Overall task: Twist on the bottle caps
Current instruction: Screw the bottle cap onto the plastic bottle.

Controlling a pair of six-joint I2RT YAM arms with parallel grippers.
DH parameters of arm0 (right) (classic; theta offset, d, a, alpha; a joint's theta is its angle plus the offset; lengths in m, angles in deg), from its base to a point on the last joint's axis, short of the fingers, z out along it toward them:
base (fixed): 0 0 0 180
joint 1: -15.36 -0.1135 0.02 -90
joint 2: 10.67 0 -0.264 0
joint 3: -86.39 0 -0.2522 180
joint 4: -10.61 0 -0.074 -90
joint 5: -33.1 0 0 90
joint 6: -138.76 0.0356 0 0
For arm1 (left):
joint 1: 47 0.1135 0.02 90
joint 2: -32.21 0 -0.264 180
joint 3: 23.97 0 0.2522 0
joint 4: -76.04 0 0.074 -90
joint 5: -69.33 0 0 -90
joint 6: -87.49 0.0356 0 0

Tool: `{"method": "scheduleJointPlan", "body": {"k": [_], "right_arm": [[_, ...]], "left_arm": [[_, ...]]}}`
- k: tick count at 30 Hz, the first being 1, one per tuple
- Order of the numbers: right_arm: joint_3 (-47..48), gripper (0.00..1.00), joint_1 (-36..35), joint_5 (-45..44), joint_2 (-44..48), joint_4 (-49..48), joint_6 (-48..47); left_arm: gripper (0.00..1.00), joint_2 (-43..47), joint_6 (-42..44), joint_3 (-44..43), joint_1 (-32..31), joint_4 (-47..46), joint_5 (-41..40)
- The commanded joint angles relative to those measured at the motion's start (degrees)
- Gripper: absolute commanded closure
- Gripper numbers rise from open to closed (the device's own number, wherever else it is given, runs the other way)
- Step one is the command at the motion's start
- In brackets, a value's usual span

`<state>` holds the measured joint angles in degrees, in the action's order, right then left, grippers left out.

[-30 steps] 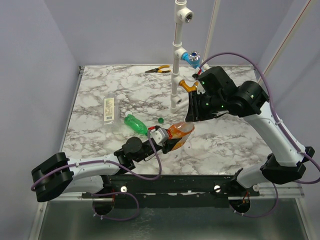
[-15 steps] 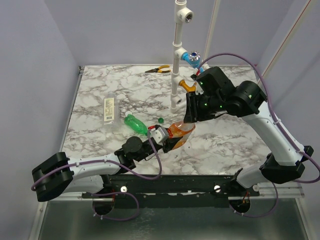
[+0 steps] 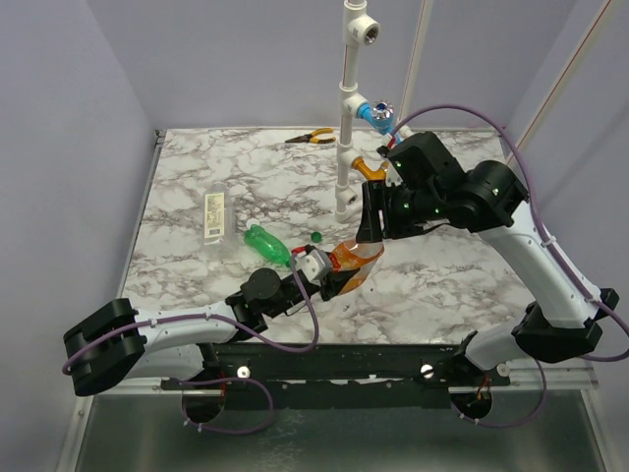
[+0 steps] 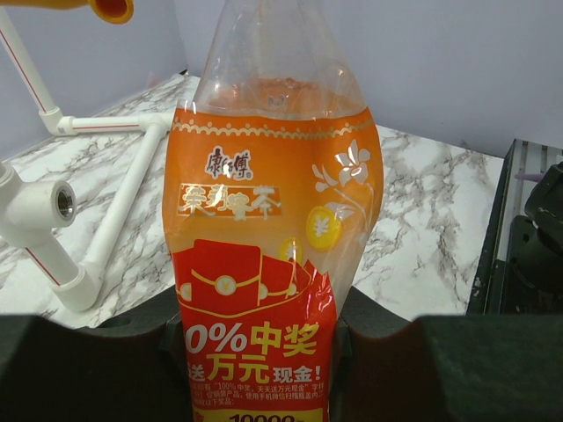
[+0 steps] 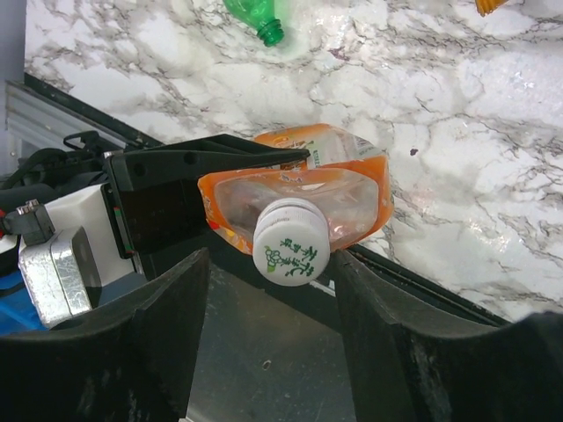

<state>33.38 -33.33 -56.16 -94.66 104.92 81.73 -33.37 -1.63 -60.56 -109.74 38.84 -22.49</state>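
My left gripper (image 3: 319, 267) (image 4: 255, 338) is shut on the lower body of the wide orange bottle (image 3: 355, 258) (image 4: 264, 220), holding it tilted above the table's near side. A white cap (image 5: 291, 249) with green print sits on this bottle's (image 5: 303, 198) neck. My right gripper (image 3: 370, 232) (image 5: 271, 290) is open, its fingers standing on either side of the white cap with a clear gap on the left. The slim green bottle (image 3: 266, 245) (image 5: 255, 16) lies capped on the table, a dark green cap (image 3: 315, 237) beside it. The clear labelled bottle (image 3: 213, 212) lies further left.
A white pipe frame (image 3: 346, 118) (image 4: 114, 220) stands at the back centre, carrying a blue tap handle (image 3: 378, 113) and an orange one (image 3: 366, 169) close to my right arm. Pliers (image 3: 311, 138) lie at the far edge. The metal base rail (image 5: 70, 110) runs below the bottle.
The right gripper's jaws have spread apart from the white cap, and its wrist has shifted slightly left. The left gripper has kept its hold on the orange bottle.
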Motion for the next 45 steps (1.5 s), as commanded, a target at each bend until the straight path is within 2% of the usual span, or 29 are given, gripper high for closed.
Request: {"method": "scheduleJointPlan", "body": {"k": [1, 10, 13, 17, 29, 41, 45], "right_arm": [[-0.96, 0.37, -0.34, -0.38, 1.85, -1.58, 0.49], [-0.98, 0.37, -0.35, -2.51, 3.55, -2.09, 0.22], [-1.04, 0.43, -0.33, -1.67, 3.57, -2.09, -0.80], [-0.58, 0.45, -0.38, -1.20, 3.66, -2.12, -2.06], [2.17, 0.45, -0.35, -3.45, 2.23, 0.27, -3.47], [-8.66, 0.39, -0.31, -4.44, 11.35, -13.38, -2.67], [-7.87, 0.47, -0.35, -4.54, 9.95, -11.59, -4.35]], "left_arm": [[1.00, 0.51, -2.11, -1.32, 0.05, -2.30, -0.72], [1.00, 1.86, -2.68, -0.44, 0.03, -2.48, -0.34], [1.00, 1.88, -2.98, -0.40, 0.05, -2.39, 0.67], [1.00, 2.08, -3.06, -0.23, 0.12, -1.98, 1.59], [1.00, 1.90, -3.51, -0.37, 0.04, -0.46, 4.44], [1.00, 2.54, -4.67, -0.29, 0.08, -0.37, 3.28], [1.00, 3.00, -5.07, -0.29, 0.26, 0.39, 3.57]]}}
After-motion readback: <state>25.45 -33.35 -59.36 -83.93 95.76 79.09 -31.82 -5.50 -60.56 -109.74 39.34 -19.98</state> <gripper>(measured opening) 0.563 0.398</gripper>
